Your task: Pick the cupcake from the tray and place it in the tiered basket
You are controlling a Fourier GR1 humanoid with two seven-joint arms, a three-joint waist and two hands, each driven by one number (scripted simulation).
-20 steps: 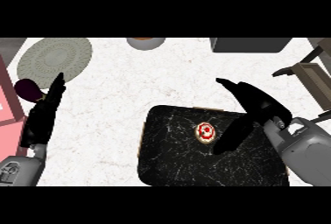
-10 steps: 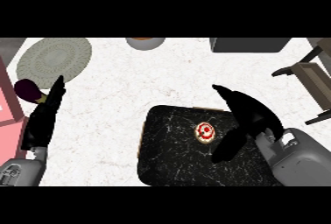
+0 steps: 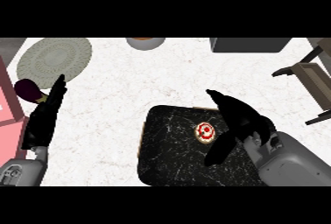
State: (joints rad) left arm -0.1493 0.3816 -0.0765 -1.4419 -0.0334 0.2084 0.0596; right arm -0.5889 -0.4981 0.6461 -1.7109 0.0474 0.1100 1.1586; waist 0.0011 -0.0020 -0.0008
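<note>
Fingers of my right hand straight and released above the tray, cupcake at nine o'clock of that hand, left hand open, held above the surface

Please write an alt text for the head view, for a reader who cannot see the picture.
The robot's right hand, fingers open, hovers beside a red-and-white cupcake on a dark marbled tray on a white counter. The left hand is held open at the left edge, and part of a tiered basket shows at the upper right.
</note>
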